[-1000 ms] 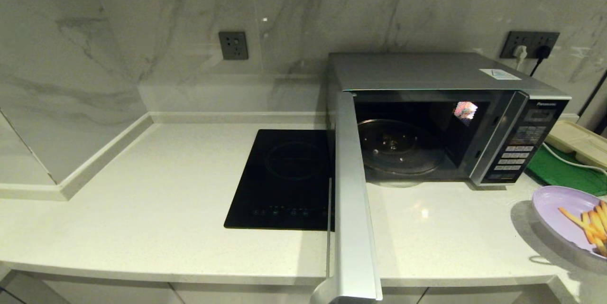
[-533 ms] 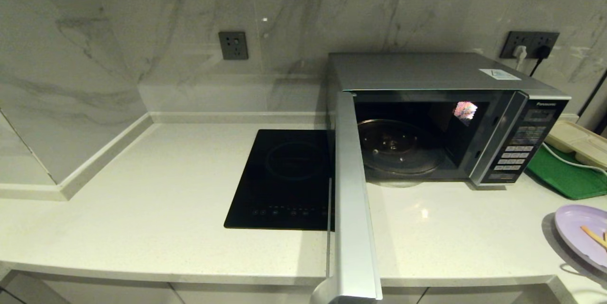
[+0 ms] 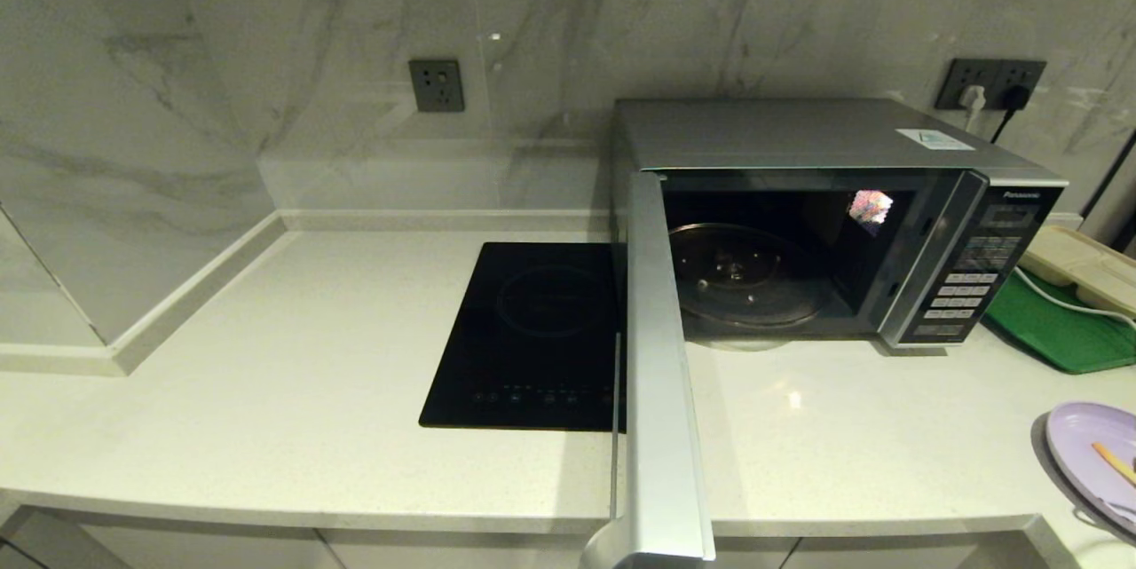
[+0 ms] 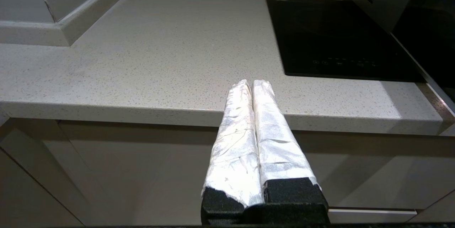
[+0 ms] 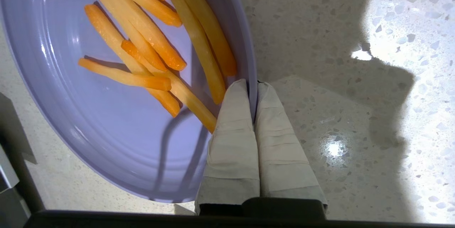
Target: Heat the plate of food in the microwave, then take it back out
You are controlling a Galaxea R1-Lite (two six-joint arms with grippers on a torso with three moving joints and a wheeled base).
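Right gripper [image 5: 253, 87] clamped on plate [image 5: 106, 114] rim, one taped finger inside rim touching fry [image 5: 185, 94], other outside; fingers nearly together, rim pinched between

Plate at far right of counter [image 3: 266, 374], cut by head view edge, shadow beneath; fries piled near gripped rim; whether plate rests on counter or is lifted, cannot tell

Microwave [image 3: 799, 138] door [image 3: 661, 374] wide open, glass turntable [image 3: 750, 276] bare

Left gripper [image 4: 251, 85] parked before counter edge, left of hob [image 4: 337, 36], fingers pressed together, holding nothing
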